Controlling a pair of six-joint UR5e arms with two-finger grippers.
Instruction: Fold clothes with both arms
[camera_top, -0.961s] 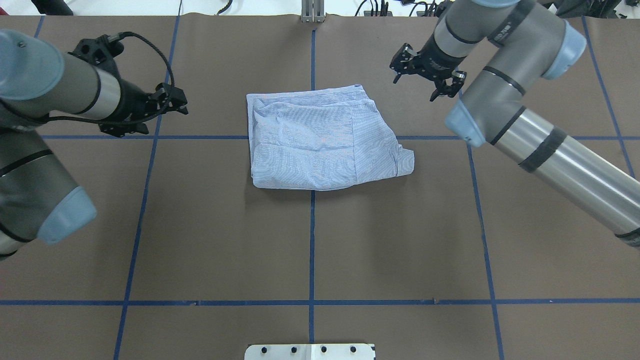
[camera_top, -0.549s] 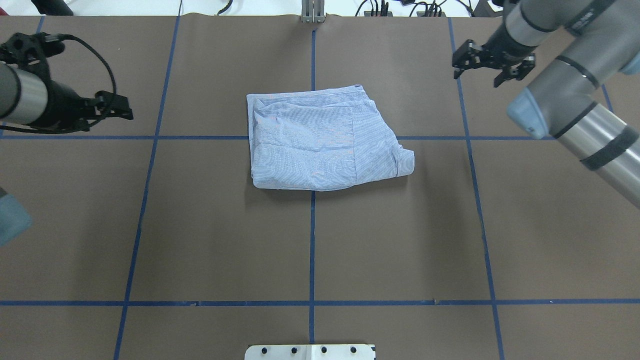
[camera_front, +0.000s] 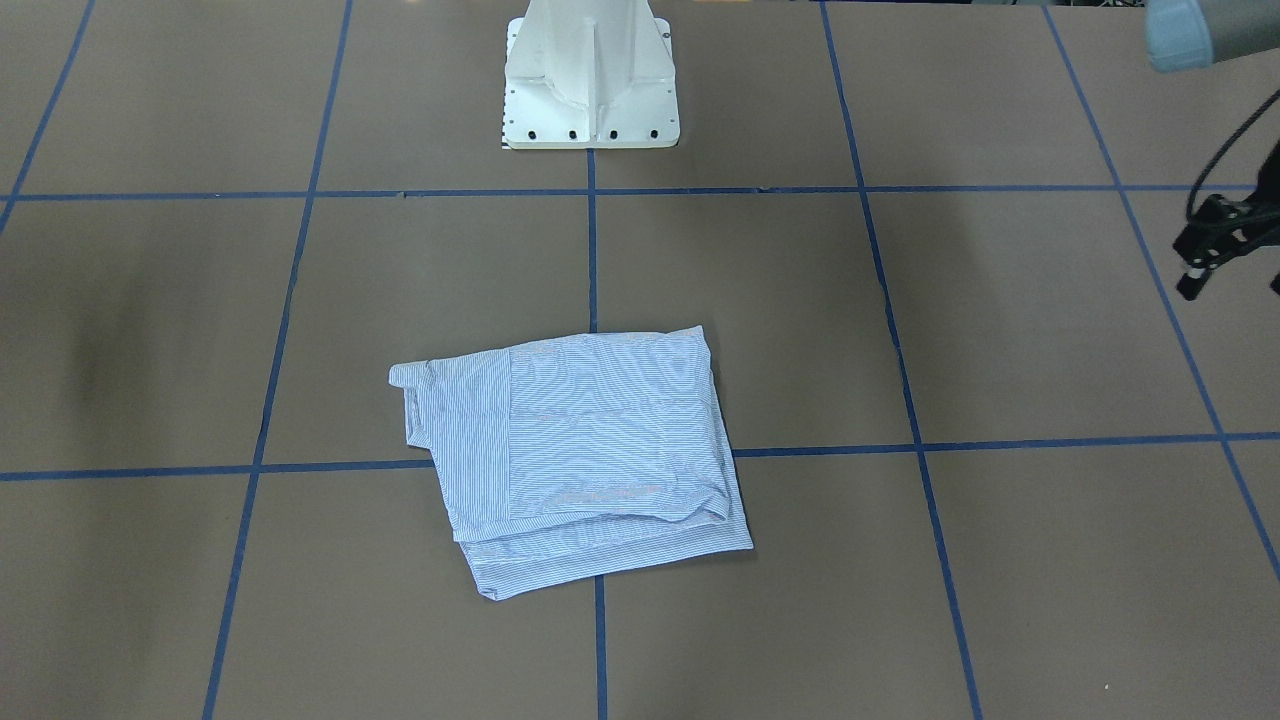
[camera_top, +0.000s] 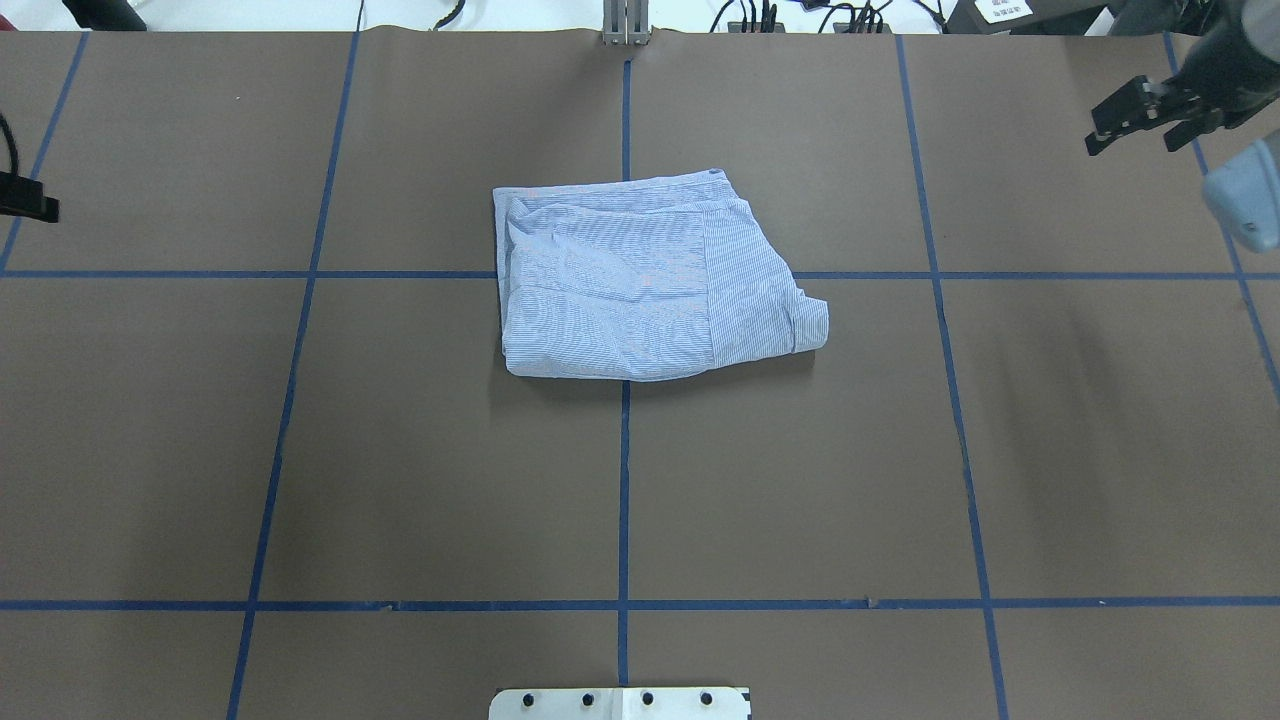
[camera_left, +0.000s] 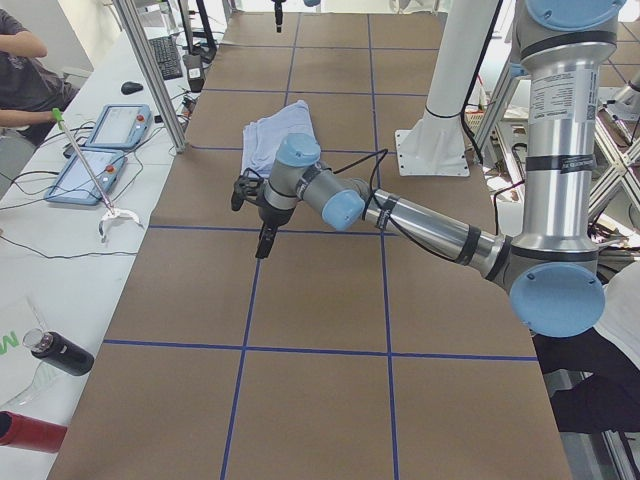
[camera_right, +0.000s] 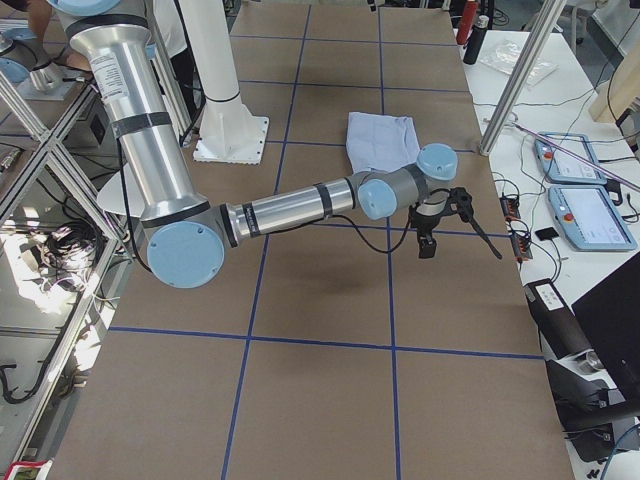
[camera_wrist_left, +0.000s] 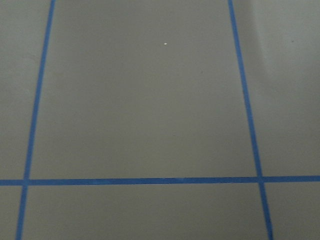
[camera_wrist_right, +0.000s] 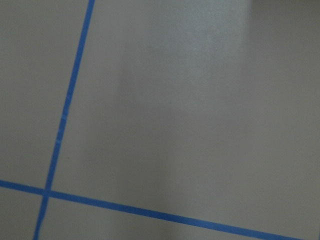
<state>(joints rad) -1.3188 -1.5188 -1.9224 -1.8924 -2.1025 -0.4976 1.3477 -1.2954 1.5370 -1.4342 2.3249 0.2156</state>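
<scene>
- One table (camera_top: 400, 450), brown, taped into blue squares. Bare surface on every side of the cloth, so there looks to be ample room to come in from either end.
- Shirt (camera_top: 640, 290): folded to a rough rectangle, midway between the left and right edges, nearer the far edge than the robot's. One corner pokes out on the robot's right. Probably light and limp, with layers apt to slide; pinch through all layers at a folded corner, not the loose flap.
- Right gripper (camera_top: 1133, 143): near the far right corner, fingers spread, empty.
- Left gripper (camera_front: 1232, 290): at the left edge, fingers apart, empty, well apart from the shirt.
</scene>
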